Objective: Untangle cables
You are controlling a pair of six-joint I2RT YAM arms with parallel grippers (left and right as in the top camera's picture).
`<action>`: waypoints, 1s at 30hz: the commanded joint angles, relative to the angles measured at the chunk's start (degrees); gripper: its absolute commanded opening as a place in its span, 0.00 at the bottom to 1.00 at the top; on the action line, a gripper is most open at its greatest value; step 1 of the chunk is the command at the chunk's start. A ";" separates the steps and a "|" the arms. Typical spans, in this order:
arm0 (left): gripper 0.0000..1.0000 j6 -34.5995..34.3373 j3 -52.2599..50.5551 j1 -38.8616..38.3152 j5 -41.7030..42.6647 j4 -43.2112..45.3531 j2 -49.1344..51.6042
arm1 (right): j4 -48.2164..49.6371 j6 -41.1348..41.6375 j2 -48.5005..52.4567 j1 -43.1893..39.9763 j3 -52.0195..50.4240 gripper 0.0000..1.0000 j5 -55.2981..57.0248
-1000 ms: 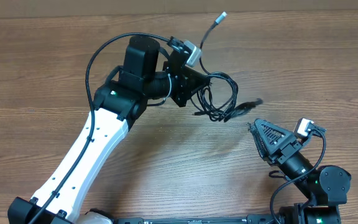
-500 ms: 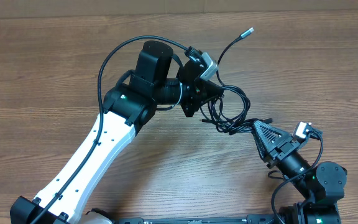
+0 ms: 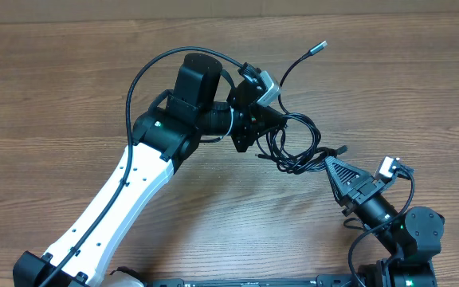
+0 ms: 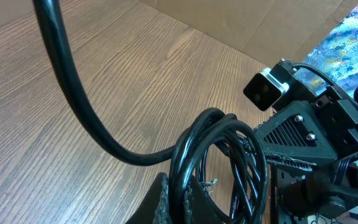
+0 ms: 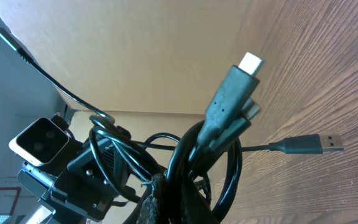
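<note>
The cables (image 3: 297, 143) form a tangled black bundle hanging between both grippers above the wooden table (image 3: 70, 88). My left gripper (image 3: 271, 127) is shut on the bundle's left side; in the left wrist view several strands (image 4: 229, 155) pass between its fingers (image 4: 160, 199). My right gripper (image 3: 327, 162) is shut on the bundle's right side. In the right wrist view the strands (image 5: 197, 149) rise from its jaws, with a grey plug (image 5: 235, 87) sticking up and a USB plug (image 5: 306, 144) pointing right. One loose end with a silver plug (image 3: 320, 46) arcs away at the back.
A cardboard wall (image 3: 213, 8) runs along the table's far edge. The left arm's white link (image 3: 110, 207) crosses the near left of the table. The right arm's base (image 3: 409, 235) sits at the near right corner.
The left arm carried the bundle right toward the right gripper. The right gripper's jaws went from open to shut on the bundle's right side.
</note>
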 commanded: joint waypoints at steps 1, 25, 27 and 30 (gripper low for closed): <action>0.04 1.05 1.09 -0.07 2.19 0.11 -1.51 | 0.15 -0.39 -0.04 -0.15 1.44 0.08 0.98; 0.04 1.05 1.09 -0.11 4.76 0.79 -1.51 | -1.40 -0.44 -0.04 -0.15 1.44 0.04 1.99; 0.04 1.07 1.09 -0.09 4.52 1.01 -1.49 | -1.40 -0.44 -0.04 -0.15 1.44 0.04 1.97; 0.04 1.05 1.09 -0.09 4.59 1.33 -1.49 | -1.40 -0.44 -0.04 -0.15 1.44 0.04 1.97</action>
